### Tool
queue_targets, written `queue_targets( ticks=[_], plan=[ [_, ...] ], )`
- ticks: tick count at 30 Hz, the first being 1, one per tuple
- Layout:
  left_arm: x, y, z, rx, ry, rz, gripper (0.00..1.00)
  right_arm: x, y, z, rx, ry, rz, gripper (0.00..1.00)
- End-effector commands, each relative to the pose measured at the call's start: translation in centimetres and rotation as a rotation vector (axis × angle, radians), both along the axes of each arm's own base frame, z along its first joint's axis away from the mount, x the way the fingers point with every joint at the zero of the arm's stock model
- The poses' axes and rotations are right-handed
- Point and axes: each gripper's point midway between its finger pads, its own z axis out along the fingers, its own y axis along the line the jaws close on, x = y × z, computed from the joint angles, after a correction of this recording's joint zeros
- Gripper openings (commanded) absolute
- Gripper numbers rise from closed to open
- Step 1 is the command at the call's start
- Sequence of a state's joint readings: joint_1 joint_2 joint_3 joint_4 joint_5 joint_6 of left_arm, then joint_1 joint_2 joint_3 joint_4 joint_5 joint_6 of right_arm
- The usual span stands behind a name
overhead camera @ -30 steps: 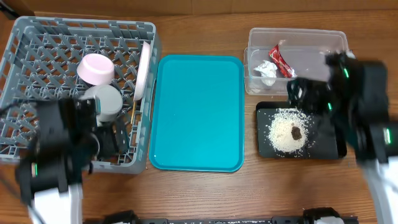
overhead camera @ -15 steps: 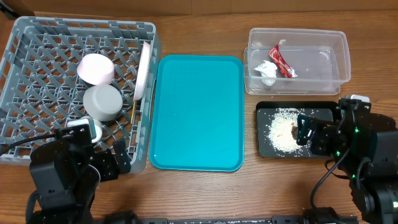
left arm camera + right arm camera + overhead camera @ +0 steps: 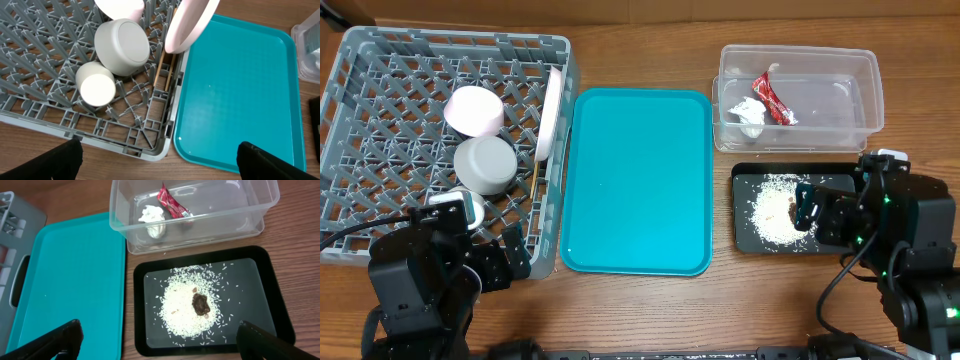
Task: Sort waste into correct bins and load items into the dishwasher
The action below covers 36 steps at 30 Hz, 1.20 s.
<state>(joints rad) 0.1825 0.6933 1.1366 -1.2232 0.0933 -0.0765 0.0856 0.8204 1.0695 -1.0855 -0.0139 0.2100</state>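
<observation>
1. grey dish rack (image 3: 380,110), far left: holds the small pink bowl (image 3: 473,110), grey bowl (image 3: 122,46), white cup (image 3: 97,90), large plate (image 3: 553,112) standing on edge at its right side, and chopsticks (image 3: 161,70) just beside that plate.
2. teal tray (image 3: 638,180), centre: nothing on it.
3. clear tub (image 3: 830,95), far right: wrapper (image 3: 772,97) and tissue (image 3: 748,113) inside.
4. black tray (image 3: 260,280), near side of the tub: rice (image 3: 180,305) with the brown lump (image 3: 201,303) on top.
5. left gripper (image 3: 160,165): fingers spread wide, carrying nothing.
6. right gripper (image 3: 160,340): likewise spread, empty.
7. change: a second ago both arms were blurred in motion over rack and bins; now they sit drawn back at the near edge, contents undisturbed.
8. judgement: sorting and loading look complete.
</observation>
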Motion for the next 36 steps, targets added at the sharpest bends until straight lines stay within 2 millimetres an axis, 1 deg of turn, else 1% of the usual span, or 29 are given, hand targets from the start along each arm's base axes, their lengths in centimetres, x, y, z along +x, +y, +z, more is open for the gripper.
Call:
queue_targets(
  ticks=[1, 4, 7, 12, 16, 20, 24, 27, 31, 36],
  plan=[
    [0.1, -0.3, -0.3, -0.018, 0.007, -0.006, 1.0, -0.1, -0.3, -0.4, -0.005, 0.004, -0.016, 1.0],
    [0.1, -0.3, -0.3, -0.018, 0.007, -0.006, 1.0, -0.3, -0.5, -0.3, -0.017, -0.007, -0.014, 1.0],
    [0.1, -0.3, -0.3, -0.018, 0.007, -0.006, 1.0, -0.4, -0.7, 0.8, -0.022, -0.068, -0.026, 1.0],
    [0.1, -0.3, -0.3, -0.018, 0.007, -0.006, 1.0, -0.2, -1.2, 3.0, -0.02, -0.281, -0.052, 1.0],
    [0.1, -0.3, -0.3, -0.018, 0.007, -0.006, 1.0, -0.7, -1.3, 3.5, 0.0, -0.464, -0.057, 1.0],
    [0.1, -0.3, -0.3, -0.018, 0.007, -0.006, 1.0, -0.8, -1.2, 2.9, 0.025, -0.665, -0.056, 1.0],
    [0.1, -0.3, -0.3, -0.018, 0.007, -0.006, 1.0, -0.8, -0.7, 2.2, 0.053, -0.83, -0.035, 1.0],
    [0.1, -0.3, -0.3, -0.018, 0.007, -0.006, 1.0, -0.9, -0.8, 1.8, 0.065, -0.932, -0.038, 1.0],
    [0.1, -0.3, -0.3, -0.018, 0.007, -0.006, 1.0, -0.6, -1.4, 1.0, 0.057, -0.997, -0.054, 1.0],
    [0.1, -0.3, -0.3, -0.018, 0.007, -0.006, 1.0, 0.1, -1.8, -1.0, 0.046, -0.997, -0.066, 1.0]
  ],
)
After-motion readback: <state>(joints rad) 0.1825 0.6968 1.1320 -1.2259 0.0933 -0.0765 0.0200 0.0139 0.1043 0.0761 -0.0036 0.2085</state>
